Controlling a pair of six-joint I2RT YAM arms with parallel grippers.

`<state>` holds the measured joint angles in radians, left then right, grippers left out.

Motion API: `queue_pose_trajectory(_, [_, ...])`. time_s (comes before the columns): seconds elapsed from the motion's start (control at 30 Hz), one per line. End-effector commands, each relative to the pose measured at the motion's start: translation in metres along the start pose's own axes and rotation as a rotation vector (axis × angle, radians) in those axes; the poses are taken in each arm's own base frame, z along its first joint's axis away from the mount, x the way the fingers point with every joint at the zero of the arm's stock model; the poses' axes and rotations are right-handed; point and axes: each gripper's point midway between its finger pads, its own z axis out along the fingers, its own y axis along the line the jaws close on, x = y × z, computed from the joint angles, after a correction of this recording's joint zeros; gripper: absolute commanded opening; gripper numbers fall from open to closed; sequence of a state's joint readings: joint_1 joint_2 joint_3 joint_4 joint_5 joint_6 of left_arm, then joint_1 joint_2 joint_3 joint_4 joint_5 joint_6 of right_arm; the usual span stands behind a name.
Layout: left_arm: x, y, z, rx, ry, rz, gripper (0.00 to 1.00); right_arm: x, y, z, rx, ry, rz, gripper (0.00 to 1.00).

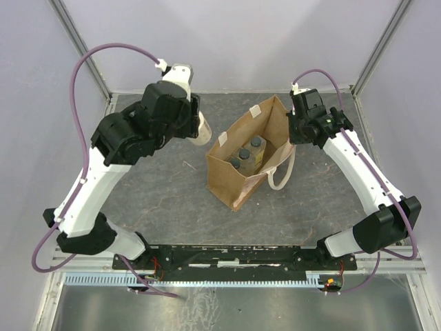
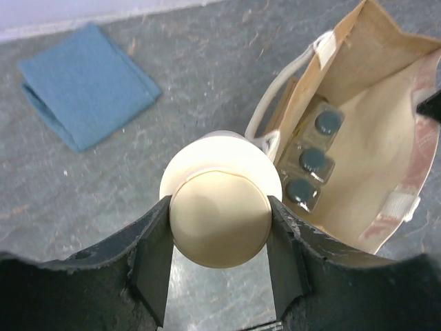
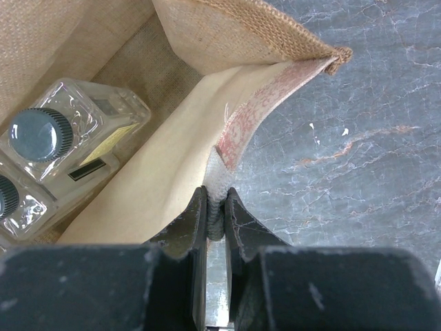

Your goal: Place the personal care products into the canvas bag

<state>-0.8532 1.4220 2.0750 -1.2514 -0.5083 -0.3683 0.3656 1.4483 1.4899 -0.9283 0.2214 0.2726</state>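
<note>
Your left fingers (image 2: 155, 255) clamp the cream bottle (image 2: 219, 217) at its cap — smooth, likely slippery, so hold it square. The bag (image 2: 372, 41) stands just beyond them; your right fingers (image 3: 189, 231) pinch its floppy rim.

left end effector (image 2: 219, 210): gripping | right end effector (image 3: 216, 201): pinched shut

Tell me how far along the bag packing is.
Done: three clear square bottles stand inside the canvas bag. In hand: the left end effector grips the cream bottle just outside the bag, while the right end effector pinches the bag's rim. Left: getting the cream bottle in.
</note>
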Motion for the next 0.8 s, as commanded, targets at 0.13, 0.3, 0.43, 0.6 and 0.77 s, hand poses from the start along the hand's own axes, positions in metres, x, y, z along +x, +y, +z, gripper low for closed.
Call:
queue_pose_trajectory(0.13, [-0.083,-0.04,0.002,0.149,-0.256,0.017,0.03,0.004,0.0,-0.009,-0.014,0.006,-0.004,0.0])
queue_pose_trajectory(0.3, [-0.098,-0.079,0.015,0.286,-0.298,0.018,0.03,0.003,0.001,-0.008,-0.021,0.006,-0.002,0.0])
queue_pose_trajectory(0.43, [-0.102,-0.105,0.03,0.369,-0.309,0.021,0.03,0.0,0.006,-0.007,-0.043,-0.002,0.006,0.0])
queue_pose_trajectory(0.6, [-0.104,-0.134,0.048,0.454,-0.315,0.023,0.03,-0.003,0.013,-0.005,-0.078,-0.005,0.013,0.0])
queue_pose_trajectory(0.77, [-0.099,-0.15,0.073,0.466,-0.306,0.029,0.03,-0.012,0.029,-0.012,-0.164,-0.012,0.008,0.27])
